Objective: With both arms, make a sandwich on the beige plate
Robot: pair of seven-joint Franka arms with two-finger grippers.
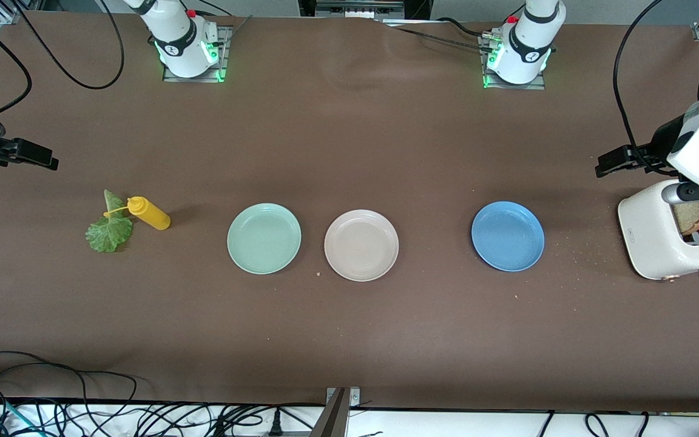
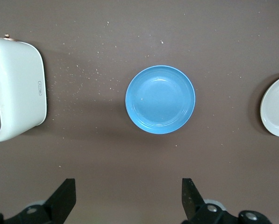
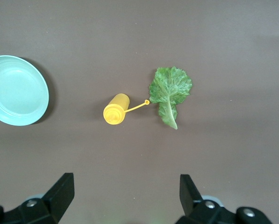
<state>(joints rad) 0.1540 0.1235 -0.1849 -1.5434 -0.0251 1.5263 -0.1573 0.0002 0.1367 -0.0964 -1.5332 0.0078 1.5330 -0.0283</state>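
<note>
left gripper (image 2: 127, 200) open over bare table; right gripper (image 3: 125, 198) open likewise. beige plate (image 1: 361, 244) holds nothing; lettuce leaf (image 1: 108, 230) lies beside mustard bottle (image 1: 149, 213).

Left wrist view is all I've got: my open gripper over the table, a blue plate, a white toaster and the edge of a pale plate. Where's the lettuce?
Observer: The lettuce leaf lies flat on the table toward the right arm's end, beside a yellow squeeze bottle.
Operator: Is anything on that pale plate?
Observer: No. The beige plate holds nothing, and a mint-green plate sits beside it, toward the right arm's end.
Operator: And the right gripper?
Observer: The right gripper hangs open over the table close to the lettuce leaf and holds nothing.
</note>
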